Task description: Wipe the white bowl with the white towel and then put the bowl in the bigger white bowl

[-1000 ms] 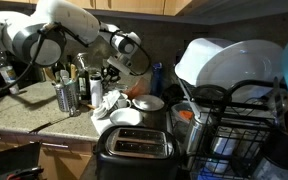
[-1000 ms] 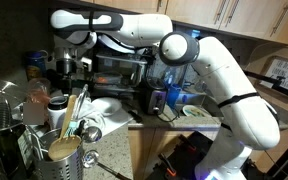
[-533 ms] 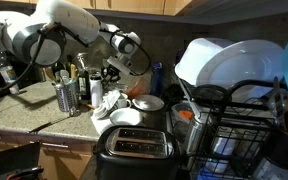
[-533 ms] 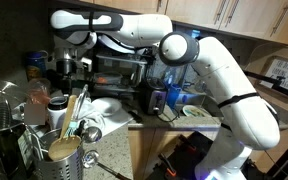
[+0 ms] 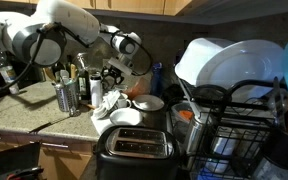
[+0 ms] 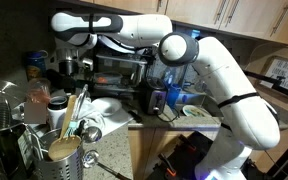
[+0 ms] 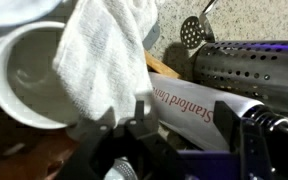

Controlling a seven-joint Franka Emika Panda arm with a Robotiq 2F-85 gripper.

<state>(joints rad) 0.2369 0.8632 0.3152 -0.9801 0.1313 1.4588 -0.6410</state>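
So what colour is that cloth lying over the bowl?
White: the white towel matches the white bowl beneath it. Wrist view shows it best.

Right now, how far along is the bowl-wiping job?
Done: the white towel lies draped into the white bowl; whether wiping is finished cannot be told. In hand: nothing, the gripper is open next to the towel. Left: placing that bowl in the bigger white bowl.
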